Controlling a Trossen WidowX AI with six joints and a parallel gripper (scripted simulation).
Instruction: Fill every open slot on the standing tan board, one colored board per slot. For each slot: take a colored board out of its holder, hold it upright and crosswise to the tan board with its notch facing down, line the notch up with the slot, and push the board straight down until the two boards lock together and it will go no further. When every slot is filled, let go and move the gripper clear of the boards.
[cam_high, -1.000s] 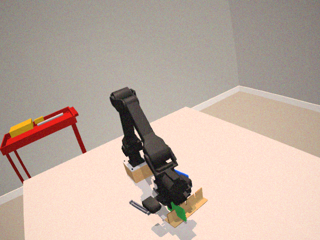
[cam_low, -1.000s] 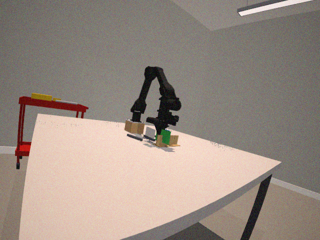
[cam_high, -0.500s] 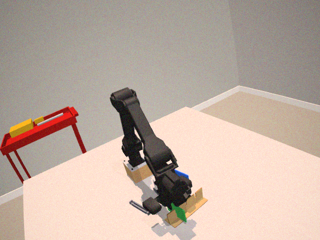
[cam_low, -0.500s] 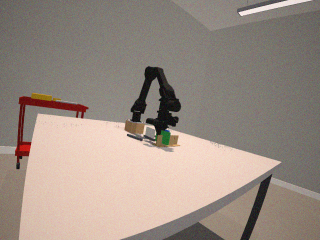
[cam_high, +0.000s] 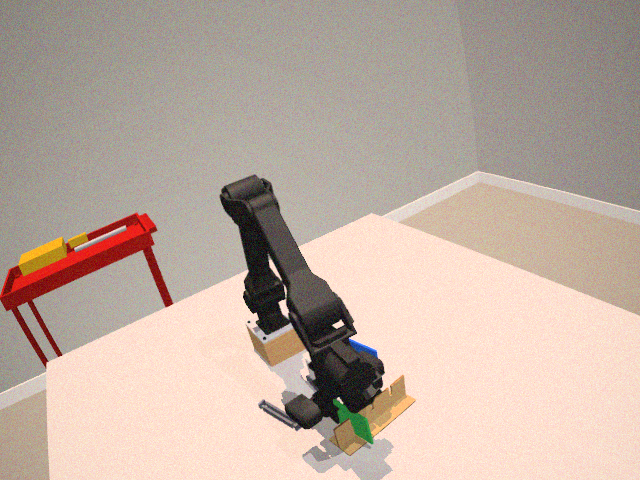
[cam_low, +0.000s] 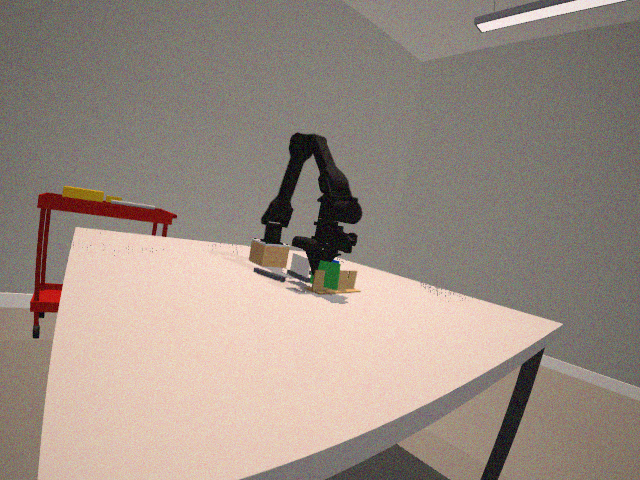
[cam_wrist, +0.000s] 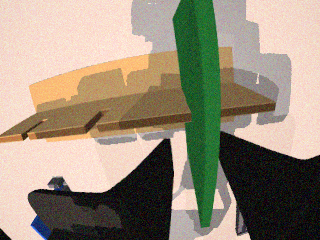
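from my screen, the green board (cam_high: 354, 421) (cam_low: 329, 274) (cam_wrist: 204, 95) stood crosswise in the tan board (cam_high: 388, 404) (cam_low: 347, 280) (cam_wrist: 155, 106). beside the tan board, my hand (cam_high: 330, 410) (cam_low: 314, 268) (cam_wrist: 194, 142) was spread slightly, gripping nothing; clearing the green board cleanly called for a straight, slow lift.

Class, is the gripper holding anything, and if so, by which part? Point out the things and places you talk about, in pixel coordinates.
Nothing is held. The gripper (cam_high: 334, 411) (cam_low: 315, 271) (cam_wrist: 194, 142) is open around one end of the green board (cam_high: 360, 425) (cam_low: 329, 275) (cam_wrist: 200, 75), with a gap visible on one side in the wrist view.
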